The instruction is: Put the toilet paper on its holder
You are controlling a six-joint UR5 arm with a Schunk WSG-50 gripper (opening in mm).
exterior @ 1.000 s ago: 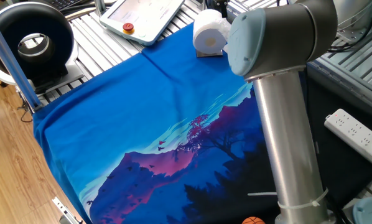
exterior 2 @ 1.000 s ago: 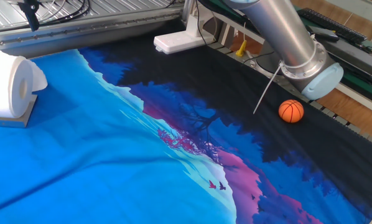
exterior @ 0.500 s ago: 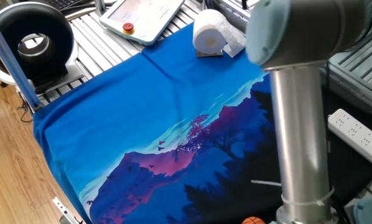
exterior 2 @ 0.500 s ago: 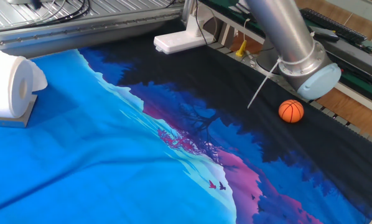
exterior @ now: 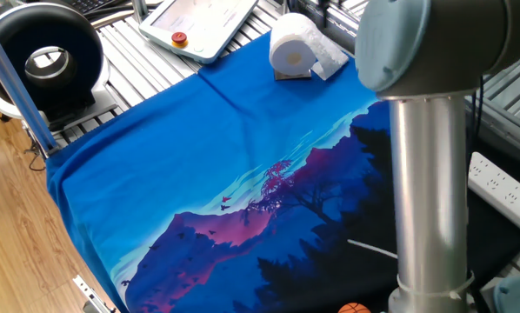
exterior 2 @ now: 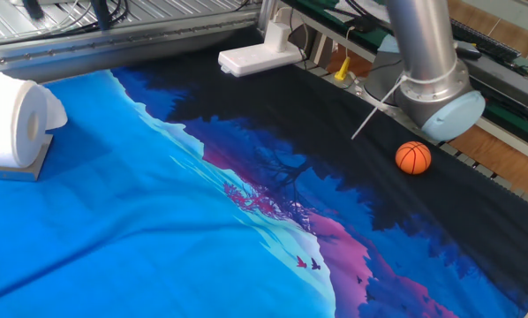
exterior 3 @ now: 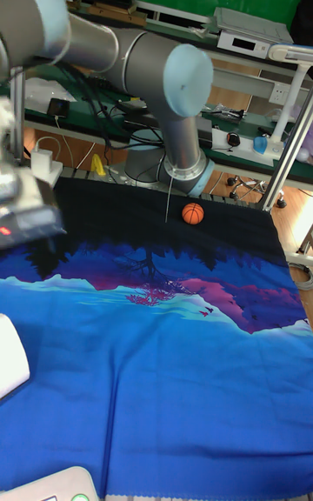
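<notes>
The toilet paper (exterior: 293, 48) sits at the upper centre of one fixed view, lying with its core horizontal and the hollow end facing the camera; a loose sheet trails off its right side. In the other fixed view the same roll (exterior 2: 15, 119) appears at the far left edge, seated over the holder (exterior 2: 24, 168), of which only the flat grey base is visible beneath the roll; the upright part is hidden by the tissue. In the tall fixed view only a white sliver at the lower left edge is visible, too little to identify with certainty. Roll and base stand on the light blue part of a printed cloth (exterior: 199, 165) that covers the table, blue at the roll's end and dark purple to black toward the arm. The robot arm (exterior: 430, 165) fills the right side of one fixed view, close to the roll. The end effector cannot be made out clearly in any view; a blurred grey shape at the left edge of the tall fixed view may be it, so whether its fingers are spread or closed cannot be told. A small orange ball (exterior 2: 413, 157) lies on the dark cloth near the arm's base. A black ring-shaped device (exterior: 44, 56) stands at the upper left of one fixed view, beside a white pendant (exterior: 199, 22) with a red button.
</notes>
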